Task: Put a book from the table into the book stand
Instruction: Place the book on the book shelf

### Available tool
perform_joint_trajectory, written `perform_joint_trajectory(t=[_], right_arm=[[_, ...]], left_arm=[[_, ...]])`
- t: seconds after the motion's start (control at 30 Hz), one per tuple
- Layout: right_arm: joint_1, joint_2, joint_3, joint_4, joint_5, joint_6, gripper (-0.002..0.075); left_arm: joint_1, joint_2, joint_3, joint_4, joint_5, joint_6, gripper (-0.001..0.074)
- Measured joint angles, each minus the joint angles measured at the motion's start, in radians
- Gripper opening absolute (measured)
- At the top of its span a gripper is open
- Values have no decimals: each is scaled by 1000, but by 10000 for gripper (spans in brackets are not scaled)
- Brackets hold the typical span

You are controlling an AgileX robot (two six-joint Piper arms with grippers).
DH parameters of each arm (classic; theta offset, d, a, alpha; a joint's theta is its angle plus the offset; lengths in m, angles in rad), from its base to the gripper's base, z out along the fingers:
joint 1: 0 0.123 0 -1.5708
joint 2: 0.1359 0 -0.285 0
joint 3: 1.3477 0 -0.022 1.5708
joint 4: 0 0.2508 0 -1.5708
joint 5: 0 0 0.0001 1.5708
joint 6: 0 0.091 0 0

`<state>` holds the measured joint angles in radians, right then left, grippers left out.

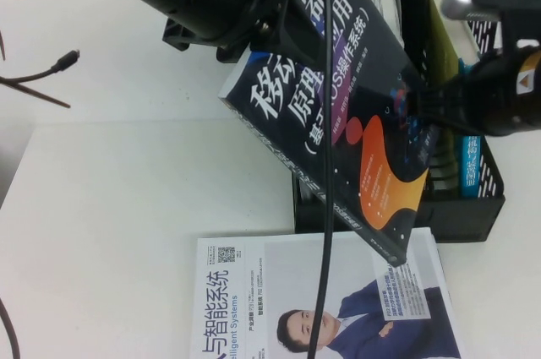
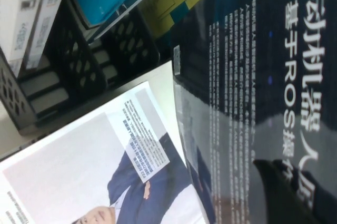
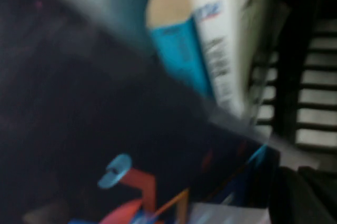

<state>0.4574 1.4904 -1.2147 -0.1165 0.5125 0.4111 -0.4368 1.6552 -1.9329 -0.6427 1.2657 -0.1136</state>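
The book [image 1: 355, 114], dark navy with white Chinese title and orange blob, is held up off the counter [image 1: 127, 207], tilted, with its lower corner over the front edge of the book stand [image 1: 473, 207]. The left gripper [image 1: 254, 25] reaches in from the upper left and meets the book's upper end; its fingers are clamped on that edge, and in the left wrist view the glossy cover fills the space just beside a dark fingertip [image 2: 287, 192]. The right gripper [image 1: 423, 106] comes in from the right, above the book stand, and touches the book's far edge; its fingers are together. Behind the right gripper's fingers, the book stand's slots already hold upright books, among them blue-spined books [image 1: 470, 165] and pale ones [image 3: 216, 50], crowding the space next to the raised book. Below both grippers, a white-covered book [image 1: 321, 300] picturing a suited man lies flat on the counter, just in front of the book stand. A thin black cable [image 1: 325, 207] hangs down across the book and the white cover.
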Motion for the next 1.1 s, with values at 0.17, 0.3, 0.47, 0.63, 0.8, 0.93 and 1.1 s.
perform_joint_trajectory(t=[0.17, 0.3, 0.47, 0.63, 0.8, 0.93, 1.1], right_arm=[[-71, 0, 0, -22, -9, 30, 5], [-122, 0, 0, -32, 1, 36, 5], [-147, -6, 0, -38, -4, 37, 5], [-148, -33, 0, -91, -11, 68, 5], [-148, -48, 0, -137, -14, 98, 5], [-148, -48, 0, -145, -15, 121, 5], [-148, -48, 0, -159, -24, 138, 5]], left_arm=[[0, 0, 0, -2, 0, -7, 110], [-2, 0, 0, -13, -21, -20, 110], [-38, 2, 0, -9, -102, -48, 110], [-104, 22, 0, 63, -179, -118, 110], [-156, 51, 0, 194, -228, -200, 110], [-180, 71, 0, 254, -277, -256, 110], [-204, 106, 0, 258, -337, -284, 110]])
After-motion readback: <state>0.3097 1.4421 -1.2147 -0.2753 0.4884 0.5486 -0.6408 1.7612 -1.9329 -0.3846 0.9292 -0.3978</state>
